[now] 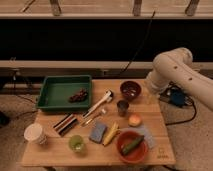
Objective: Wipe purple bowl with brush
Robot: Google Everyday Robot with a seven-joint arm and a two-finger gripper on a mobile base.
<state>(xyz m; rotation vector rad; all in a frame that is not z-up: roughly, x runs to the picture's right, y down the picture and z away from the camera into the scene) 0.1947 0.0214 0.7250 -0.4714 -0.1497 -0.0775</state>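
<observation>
The purple bowl [130,90] stands at the back right of the wooden table [50,155], small, dark and glossy. Left of it the white brush [98,104] lies slanted on the table, its wider head up near the green tray's corner. My white arm reaches in from the right. Its lower end with the gripper [151,91] hangs at the table's back right edge, just right of the purple bowl and well away from the brush. The gripper is open and holds nothing.
A green tray [50,92] with a dark clump sits at the back left. A dark metal cup [122,107], an orange fruit [134,120], a thin utensil [95,116], a blue sponge [98,132], a white cup [35,133] and an orange-red bowl [124,150] fill the front.
</observation>
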